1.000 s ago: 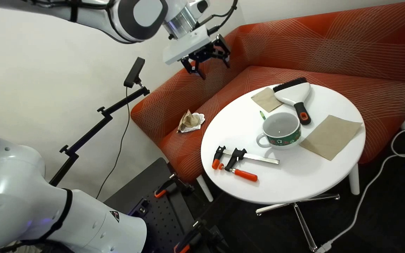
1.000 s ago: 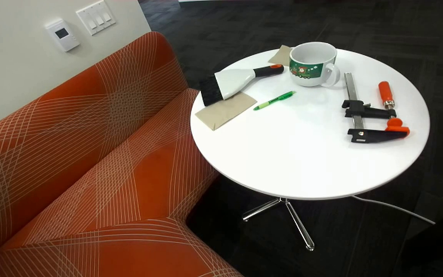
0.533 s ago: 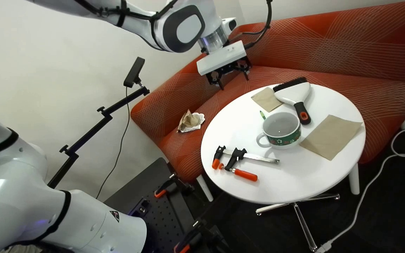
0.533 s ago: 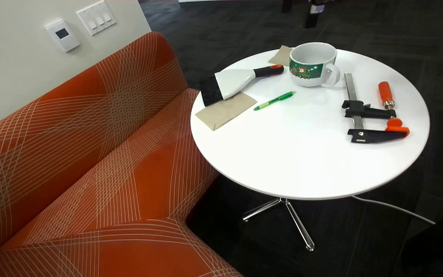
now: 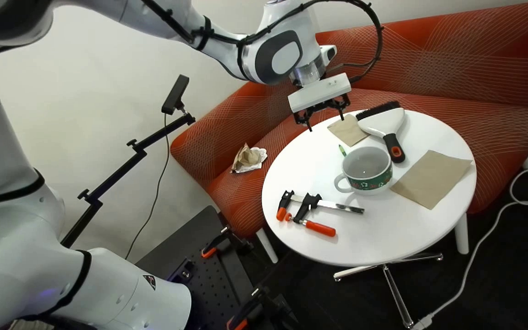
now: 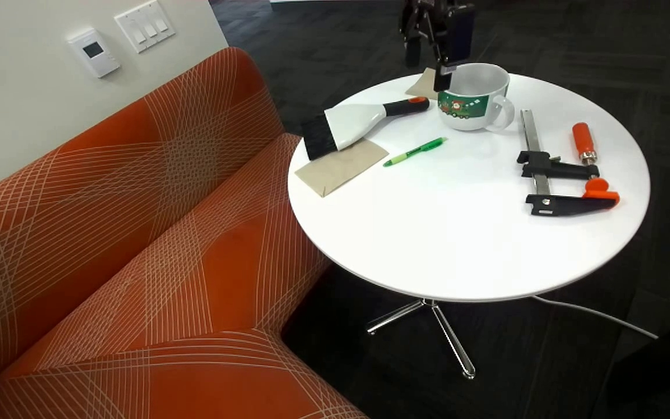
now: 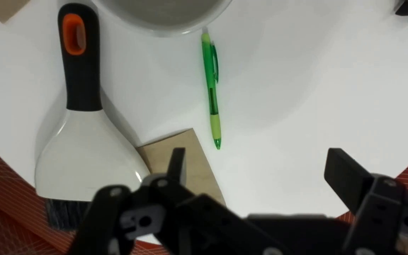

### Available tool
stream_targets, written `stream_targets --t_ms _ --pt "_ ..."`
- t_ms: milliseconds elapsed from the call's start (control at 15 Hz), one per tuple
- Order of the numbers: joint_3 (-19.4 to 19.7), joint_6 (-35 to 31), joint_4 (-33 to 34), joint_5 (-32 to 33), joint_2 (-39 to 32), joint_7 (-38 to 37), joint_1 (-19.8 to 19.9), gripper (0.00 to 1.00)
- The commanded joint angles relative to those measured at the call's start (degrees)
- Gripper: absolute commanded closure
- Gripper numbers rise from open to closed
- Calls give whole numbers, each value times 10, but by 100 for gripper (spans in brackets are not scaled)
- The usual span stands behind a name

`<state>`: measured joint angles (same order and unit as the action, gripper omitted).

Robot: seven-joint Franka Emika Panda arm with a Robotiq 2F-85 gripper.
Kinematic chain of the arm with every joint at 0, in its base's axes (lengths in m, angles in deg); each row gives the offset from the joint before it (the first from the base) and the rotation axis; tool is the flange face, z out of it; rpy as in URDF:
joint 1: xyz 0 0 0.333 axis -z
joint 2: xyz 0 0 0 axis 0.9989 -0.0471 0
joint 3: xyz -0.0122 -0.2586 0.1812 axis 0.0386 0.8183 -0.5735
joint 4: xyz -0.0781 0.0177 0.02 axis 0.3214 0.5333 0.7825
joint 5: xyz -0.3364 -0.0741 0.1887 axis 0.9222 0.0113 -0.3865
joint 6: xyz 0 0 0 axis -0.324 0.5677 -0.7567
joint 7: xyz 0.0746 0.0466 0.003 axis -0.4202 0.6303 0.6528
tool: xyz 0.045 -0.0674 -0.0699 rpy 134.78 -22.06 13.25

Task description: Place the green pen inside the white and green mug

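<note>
The green pen lies flat on the white round table. It shows in both exterior views (image 5: pixel 342 150) (image 6: pixel 415 152) and in the wrist view (image 7: pixel 210 78). The white and green mug (image 5: pixel 371 183) stands upright beside the pen's clip end, and it also shows in the other views (image 6: pixel 464 109) (image 7: pixel 154 31). Its inside is pale grey, with no object visible in it. My gripper (image 5: pixel 327 124) is open and empty, in the air near the table's couch-side edge. In the wrist view the gripper (image 7: pixel 255 156) has its fingers wide apart, with the pen's tip ahead of the left finger.
A white brush with a black handle (image 7: pixel 83 152) lies beside the pen, partly on a tan pad (image 6: pixel 341 169). Another tan pad (image 5: pixel 431 178) lies past the mug. A clamp with orange handles (image 6: pixel 544 169) lies near the mug's handle. An orange couch (image 5: pixel 429 59) borders the table.
My gripper has moved right and down toward the table in an exterior view, and has come into sight at the top in an exterior view. The pen and mug have not moved.
</note>
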<state>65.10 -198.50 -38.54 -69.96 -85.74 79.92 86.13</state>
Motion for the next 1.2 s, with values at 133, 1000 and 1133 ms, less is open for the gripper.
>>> stream_targets --t_ms 133,1000,1133 --pt "-12 10 72 44 -78 -1 13 0" --pt "-24 37 185 52 -200 -5 26 0" --pt "-24 43 200 52 -213 -7 25 0"
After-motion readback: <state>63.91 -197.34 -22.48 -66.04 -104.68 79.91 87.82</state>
